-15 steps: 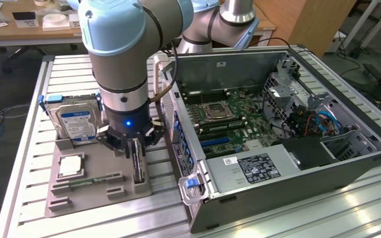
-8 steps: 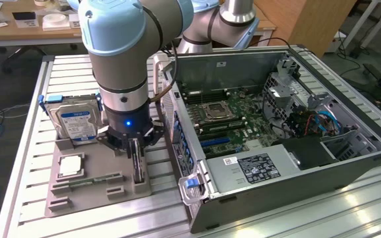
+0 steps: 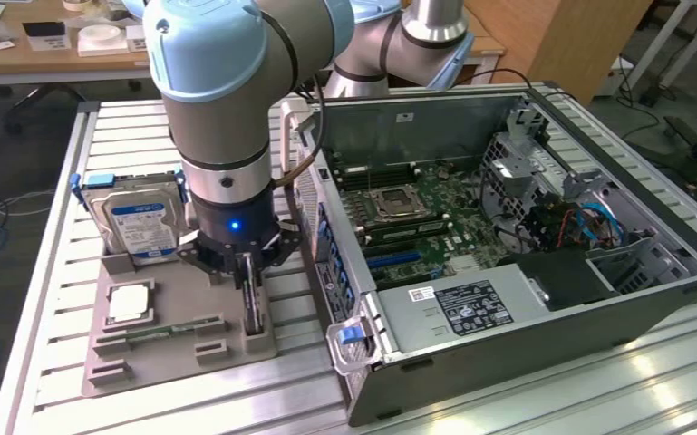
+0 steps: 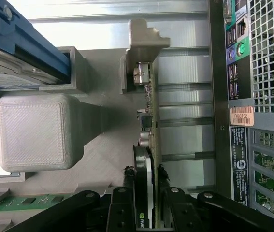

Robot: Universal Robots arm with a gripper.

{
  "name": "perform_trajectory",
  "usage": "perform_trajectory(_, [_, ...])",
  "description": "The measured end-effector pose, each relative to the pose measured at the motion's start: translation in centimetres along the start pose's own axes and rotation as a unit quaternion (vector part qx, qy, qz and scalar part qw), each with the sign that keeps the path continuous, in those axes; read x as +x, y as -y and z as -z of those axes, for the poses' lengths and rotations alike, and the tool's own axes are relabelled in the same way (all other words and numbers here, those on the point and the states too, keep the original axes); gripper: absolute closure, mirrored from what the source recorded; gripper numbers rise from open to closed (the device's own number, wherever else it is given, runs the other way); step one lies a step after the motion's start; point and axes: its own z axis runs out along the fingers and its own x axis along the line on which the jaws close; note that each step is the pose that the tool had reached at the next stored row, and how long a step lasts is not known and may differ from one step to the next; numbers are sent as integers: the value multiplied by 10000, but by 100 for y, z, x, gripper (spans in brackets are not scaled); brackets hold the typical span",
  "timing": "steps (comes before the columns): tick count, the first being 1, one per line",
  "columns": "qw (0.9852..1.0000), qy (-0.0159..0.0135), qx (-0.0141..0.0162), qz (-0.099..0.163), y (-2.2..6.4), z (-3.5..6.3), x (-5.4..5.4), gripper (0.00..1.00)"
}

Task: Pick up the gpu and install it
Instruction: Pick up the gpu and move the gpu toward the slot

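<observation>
Green circuit-board gpu (image 4: 142,155) with black cooler, standing on edge in grey plastic fixture (image 3: 142,358); my claw (image 4: 144,170) straddles it at its upper edge; whether I clench it, I cannot tell.

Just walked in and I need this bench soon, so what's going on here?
A Universal Robots arm has its pincer down over the gpu, which stands on edge in the gray parts holder beside the open computer case. The card is not yet lifted out or installed. A hard drive sits in the same holder.
</observation>
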Motion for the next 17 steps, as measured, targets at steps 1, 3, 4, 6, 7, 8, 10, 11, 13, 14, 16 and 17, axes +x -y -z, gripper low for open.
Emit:
perform_trajectory(1, [10000, -1, 1, 0, 0, 1, 0, 68])
perform_trajectory(3, [10000, 0, 1, 0, 0, 1, 0, 73])
perform_trajectory(4, [10000, 0, 0, 0, 0, 0, 0, 73])
perform_trajectory(6, [10000, 0, 0, 0, 0, 1, 0, 73])
perform_trajectory(7, [10000, 0, 1, 0, 0, 1, 0, 73])
perform_trajectory(8, [10000, 0, 0, 0, 0, 0, 0, 73])
perform_trajectory(10, [10000, 0, 0, 0, 0, 0, 0, 73])
perform_trajectory(11, [10000, 0, 0, 0, 0, 0, 0, 73])
perform_trajectory(13, [10000, -1, 0, 30, 0, 0, 0, 73])
perform_trajectory(14, [10000, -2, -1, 43, 0, 0, 0, 73])
perform_trajectory(16, [10000, -3, -1, 50, 0, 0, 0, 73])
perform_trajectory(17, [10000, -2, -1, 50, 0, 0, 0, 73])
